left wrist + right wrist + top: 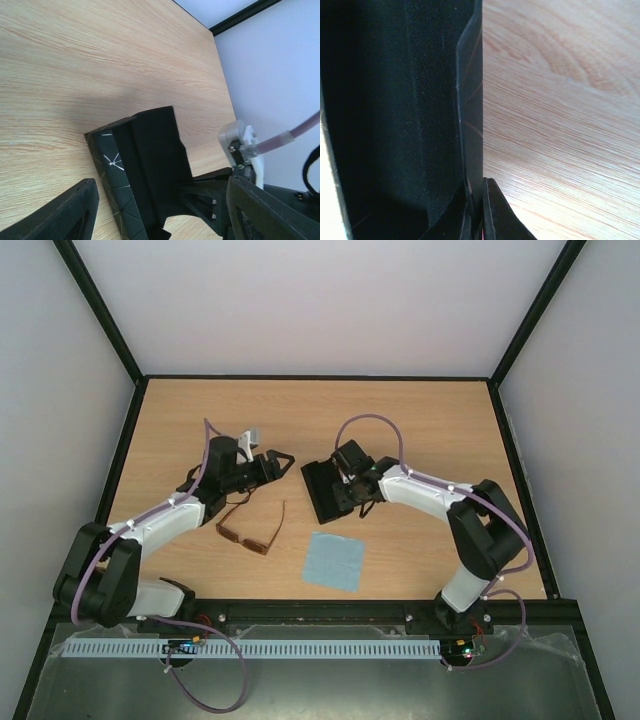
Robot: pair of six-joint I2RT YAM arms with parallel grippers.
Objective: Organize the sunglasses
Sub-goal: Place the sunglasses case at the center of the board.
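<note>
A black case [322, 492] is pinched by the right gripper [342, 483] near the middle of the table [420, 420]. The sunglasses [250, 531] lie untouched on the wood, nearer the arm bases and just left of a blue cloth [333, 561].

The right fingers [492, 212] are seen pressed together on the thin edge of the case's flap. This is apparently done so that the dark lining is left exposed and the case is stopped from sliding.

The left gripper [277, 461] hovers just beside the case's left end, its fingers [60, 215] spread wide with nothing gripped. In its wrist view, the flap and a line-patterned panel of the case are seen close ahead.

The sunglasses are shown with their temple arms apparently unfolded, beside the left forearm and well apart from the case. They are touched by neither gripper.

The case is judged to be prepared as the place for the sunglasses, with the pickup itself not yet done. The empty left gripper, on whose side the sunglasses lie, is thought the likelier one to fetch them. The slim frame and loose temples are expected to call for a careful pinch. A tilt or a snag on the flap's edge is considered the main risk when they are slid inside.
</note>
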